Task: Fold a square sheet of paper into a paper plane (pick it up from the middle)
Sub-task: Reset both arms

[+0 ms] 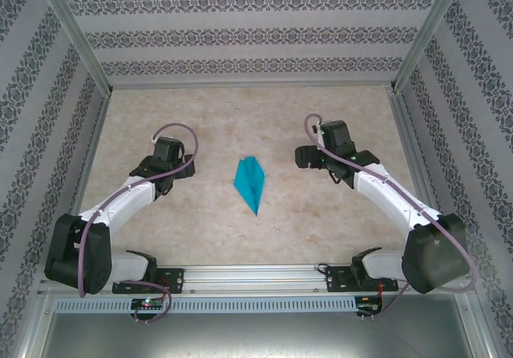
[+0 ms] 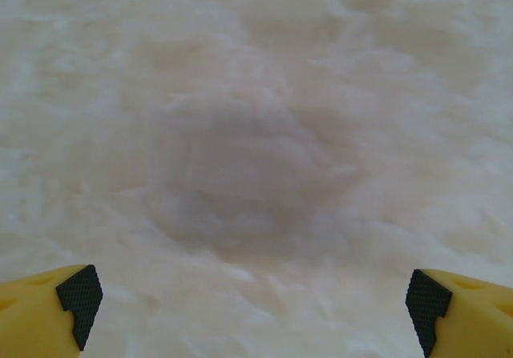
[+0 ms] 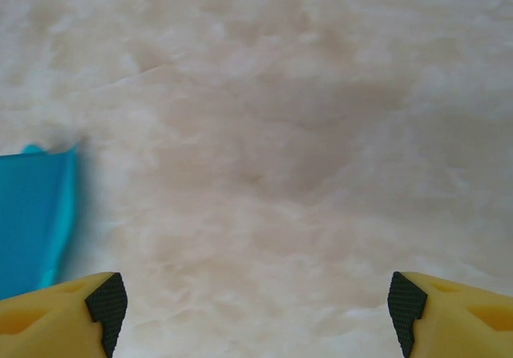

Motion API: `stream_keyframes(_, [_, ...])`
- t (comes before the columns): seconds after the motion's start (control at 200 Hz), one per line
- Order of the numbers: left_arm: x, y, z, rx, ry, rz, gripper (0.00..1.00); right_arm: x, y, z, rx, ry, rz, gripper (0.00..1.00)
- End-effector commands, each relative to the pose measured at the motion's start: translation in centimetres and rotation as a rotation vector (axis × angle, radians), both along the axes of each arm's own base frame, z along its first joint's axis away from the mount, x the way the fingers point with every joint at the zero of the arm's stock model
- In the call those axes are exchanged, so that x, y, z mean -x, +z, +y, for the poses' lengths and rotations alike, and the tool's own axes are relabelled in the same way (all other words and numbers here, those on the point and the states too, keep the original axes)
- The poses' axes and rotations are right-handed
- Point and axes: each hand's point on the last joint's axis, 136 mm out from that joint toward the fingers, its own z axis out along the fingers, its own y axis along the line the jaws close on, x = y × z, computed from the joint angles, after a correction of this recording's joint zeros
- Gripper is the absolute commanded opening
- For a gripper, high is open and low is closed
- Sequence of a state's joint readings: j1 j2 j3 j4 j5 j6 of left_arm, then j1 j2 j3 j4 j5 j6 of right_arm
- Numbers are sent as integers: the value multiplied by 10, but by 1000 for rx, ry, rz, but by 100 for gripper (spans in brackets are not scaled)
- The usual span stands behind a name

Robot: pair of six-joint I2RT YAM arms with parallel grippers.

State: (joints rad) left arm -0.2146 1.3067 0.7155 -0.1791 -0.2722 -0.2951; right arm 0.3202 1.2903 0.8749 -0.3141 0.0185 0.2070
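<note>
The slim, pointed turquoise-blue paper plane (image 1: 251, 182) lies flat on the mottled beige bench (image 1: 321, 222), between the two arms. The left pincer (image 2: 256, 303) gapes wide, empty. The right pincer (image 3: 256, 302) also stands apart, with the plane just outside one fingertip.

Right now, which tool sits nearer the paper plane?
The right tool: the paper plane lies just beside one of its fingers in its wrist view. The left tool stands farther off, over bare table.

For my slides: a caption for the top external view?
Turquoise paper plane lying untouched on the table between left arm and right arm.
</note>
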Motion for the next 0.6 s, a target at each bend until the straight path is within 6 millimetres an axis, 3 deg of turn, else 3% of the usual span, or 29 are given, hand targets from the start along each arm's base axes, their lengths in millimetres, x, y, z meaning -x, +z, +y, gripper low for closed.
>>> stream_keyframes(0.0, [-22,22,15,-79,9,-135,100,-18,5,-30,33,-24,-164,91])
stream_keyframes(0.155, [-37,21,19,-130,-40,-163,100,-22,-3,-74,50,-147,-271,97])
stream_keyframes(0.27, [-39,5,21,-172,-62,-144,100,-29,-2,-98,63,-218,-352,98])
stream_keyframes(0.415, [-41,-6,23,-169,-73,-163,100,-42,-10,-112,80,-251,-352,98])
stream_keyframes(0.595, [-41,-12,31,-146,-69,-154,100,-51,-17,-114,72,-251,-357,98])
